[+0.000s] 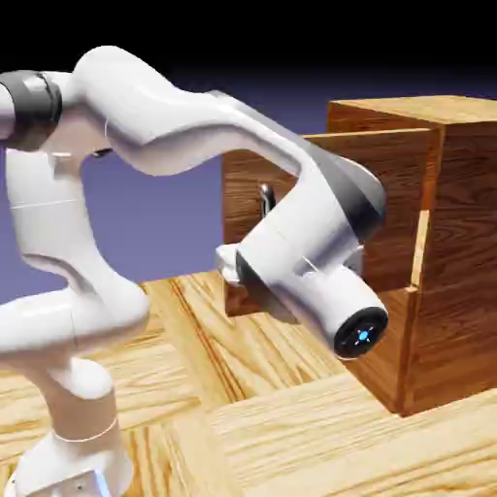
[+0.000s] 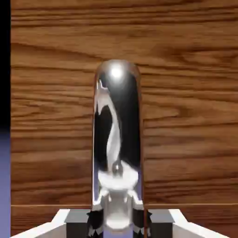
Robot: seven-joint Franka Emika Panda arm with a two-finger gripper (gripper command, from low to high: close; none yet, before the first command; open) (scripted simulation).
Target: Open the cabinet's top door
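Top door (image 1: 325, 170) swung open, panel standing out from the cabinet (image 1: 466, 184) toward the exterior view's left. Curved silver handle (image 2: 117, 121) upright on the panel — large in the hand view, its lower part between the gripper's (image 2: 117, 224) fingertips. Jaws parted, one tip either side of the handle; can't tell whether they press on it. Arm (image 1: 146, 107) bends down in front of the door — hides part of it. Wood-grain tabletop (image 1: 291, 437) below.

Top door (image 1: 393, 204) swung wide open
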